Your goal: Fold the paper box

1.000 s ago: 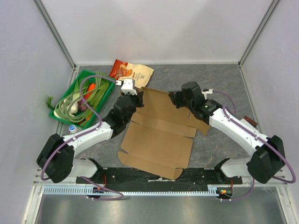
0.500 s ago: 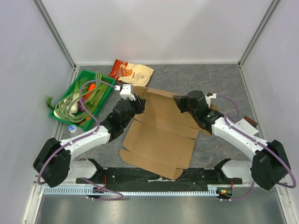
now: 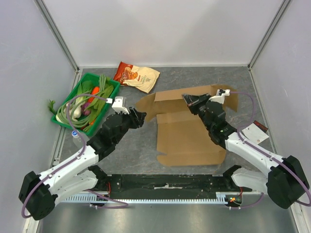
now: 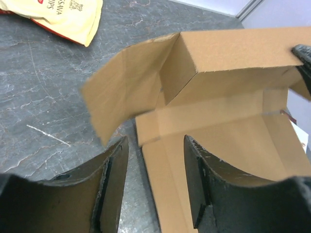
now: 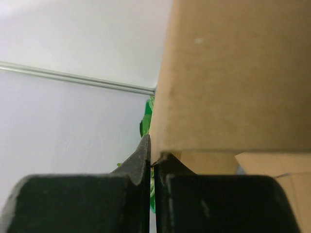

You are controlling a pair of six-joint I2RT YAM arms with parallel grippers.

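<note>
Two grippers live: right gripper (image 3: 189, 100) pinching paper box (image 3: 187, 138) rear wall, upright between pressed pads; left gripper (image 3: 140, 116) spread, empty, side flap just ahead of fingertips. Risk: thin edge grip slips, wall flops flat.

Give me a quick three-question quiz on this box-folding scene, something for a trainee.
1. True or false: the left gripper is shut on the paper box.
2. Which gripper pinches the box's raised panel? A) left gripper B) right gripper C) neither
3. Name the cream-and-red item lying beyond the box.

Key: 1 false, it is open and holds nothing; 2 B; 3 the snack bag.
</note>
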